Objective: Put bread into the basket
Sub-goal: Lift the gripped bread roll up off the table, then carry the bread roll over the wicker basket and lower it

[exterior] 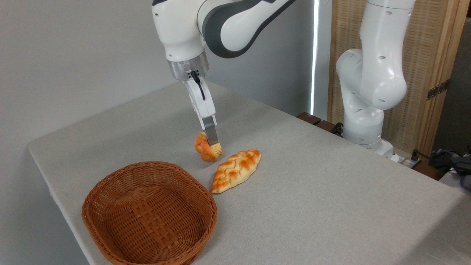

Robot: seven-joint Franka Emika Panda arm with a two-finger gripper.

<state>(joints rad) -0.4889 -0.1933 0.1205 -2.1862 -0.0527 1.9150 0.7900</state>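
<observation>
My hand (212,144) reaches down at a slant from the white arm and is clamped on the bread (206,147), the near finger (211,134) lying flat across its pale side while the knobbly orange top bulges out to the left. The far finger is hidden behind the bread, so I take the grip from the way the roll sits pinched against the one I can see. Whether the bread hangs just clear of the bench (316,184) or brushes it I cannot tell; a faint shadow lies close under it. Just to the right and a little nearer the camera lies the loaf (236,170), long and braided, flat on the grey bench, close to the bread but apart from it. The basket (110,191) sits at the near left corner of the bench, oval, brown wicker, its woven floor bare. Its right rim comes close to the near tip of the loaf, and the bread is beyond its far rim, outside it
</observation>
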